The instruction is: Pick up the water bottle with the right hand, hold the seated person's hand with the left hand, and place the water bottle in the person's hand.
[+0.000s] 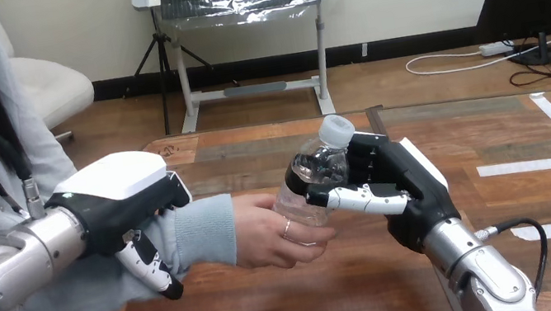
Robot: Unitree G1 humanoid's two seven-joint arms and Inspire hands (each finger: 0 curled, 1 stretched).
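Bottle (pixel 316 167) (white-capped) sits in right robot hand (pixel 408 193) and person's hand (pixel 272 235).

No legible text — not even on the water bottle (pixel 314 168)

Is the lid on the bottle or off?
On. A white cap sits on top of the water bottle held in the right hand.

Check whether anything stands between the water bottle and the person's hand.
Nothing visible does. The water bottle, gripped by the right hand, already touches the person's hand, whose fingers curl round its lower part. The left hand is empty, by the person's forearm further back, out of the way.
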